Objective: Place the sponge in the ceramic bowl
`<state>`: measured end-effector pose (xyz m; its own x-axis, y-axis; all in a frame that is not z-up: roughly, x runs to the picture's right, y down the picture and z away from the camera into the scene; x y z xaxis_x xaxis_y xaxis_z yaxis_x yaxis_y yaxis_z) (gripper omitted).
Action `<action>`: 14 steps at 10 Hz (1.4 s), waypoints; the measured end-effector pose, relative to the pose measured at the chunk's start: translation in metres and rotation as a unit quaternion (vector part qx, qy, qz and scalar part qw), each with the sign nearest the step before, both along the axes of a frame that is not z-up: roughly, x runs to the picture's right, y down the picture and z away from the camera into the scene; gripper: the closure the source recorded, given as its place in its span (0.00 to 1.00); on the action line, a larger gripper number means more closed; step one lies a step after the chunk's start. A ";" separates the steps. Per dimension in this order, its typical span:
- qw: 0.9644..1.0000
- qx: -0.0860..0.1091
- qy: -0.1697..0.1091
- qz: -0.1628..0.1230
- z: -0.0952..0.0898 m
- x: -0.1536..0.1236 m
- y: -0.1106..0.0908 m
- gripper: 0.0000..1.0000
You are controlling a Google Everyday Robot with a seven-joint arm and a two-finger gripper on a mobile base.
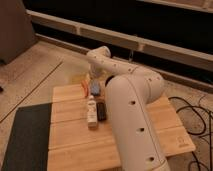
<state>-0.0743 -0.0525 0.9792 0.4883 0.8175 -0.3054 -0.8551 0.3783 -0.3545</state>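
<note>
The gripper (94,79) is hanging just over the sponge (95,89), which is lying far left on the table (75,145), long side running near to far; I cannot tell if it is gripping.

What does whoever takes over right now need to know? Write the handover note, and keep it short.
The gripper is low at the far end of the wooden table, right above the sponge; no grasp can be confirmed.
The sponge lies on the table beside the thin orange piece, beyond the black bar and the white object.
The ceramic bowl is not visible; the arm blocks that side.
Done: approach to the sponge.
Left: grasp, lift, carry to the bowl, release.
</note>
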 end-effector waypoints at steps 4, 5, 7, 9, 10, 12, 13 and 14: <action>1.000 0.001 -0.001 -0.004 0.000 -0.001 0.001 0.35; 1.000 0.002 0.001 -0.007 0.001 0.000 0.002 0.35; 1.000 -0.003 0.006 -0.009 0.005 0.001 0.011 0.35; 1.000 -0.007 0.006 -0.012 0.008 -0.003 0.018 0.35; 1.000 -0.007 0.006 -0.012 0.007 -0.005 0.018 0.35; 1.000 -0.010 0.016 -0.006 0.008 -0.001 0.019 0.35; 0.999 -0.020 0.029 -0.003 0.011 0.006 0.024 0.35; 0.998 -0.034 0.047 0.000 0.014 0.015 0.031 0.35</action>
<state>-0.0590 -0.0211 0.9936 0.4555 0.7928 -0.4049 -0.8855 0.3566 -0.2980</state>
